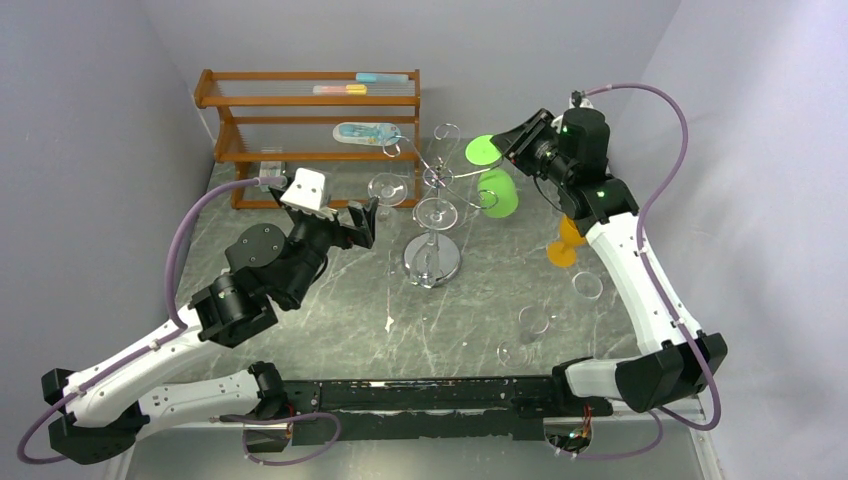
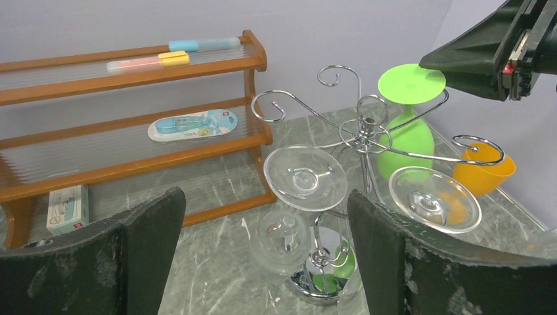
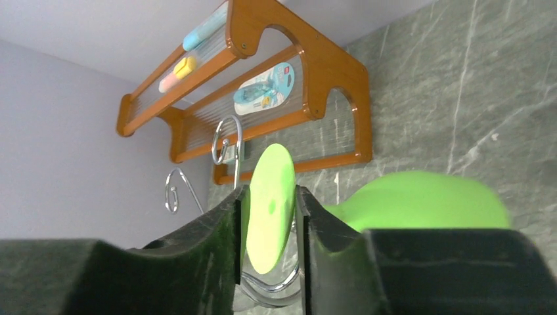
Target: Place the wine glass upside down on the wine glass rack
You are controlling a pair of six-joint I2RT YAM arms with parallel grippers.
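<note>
Grey marble tabletop (image 1: 330, 335): green wine glass (image 1: 498, 192), light, rigid, slick, inverted at wine glass rack (image 1: 432, 262); hold by foot; right gripper (image 1: 503, 150) flanks foot, pinch unclear; left gripper (image 1: 360, 222) spread.

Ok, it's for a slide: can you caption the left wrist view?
Green wine glass upside down on the chrome wine glass rack, right gripper at its foot, left gripper open.

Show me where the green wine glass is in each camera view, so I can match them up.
Top external: green wine glass right of centre, upside down on the chrome rack.
Left wrist: the glass upper right, beyond two clear glasses.
Right wrist: its foot at centre between the jaws, bowl to the right.
Shared landmark: the wooden shelf, visible in all three.
</note>
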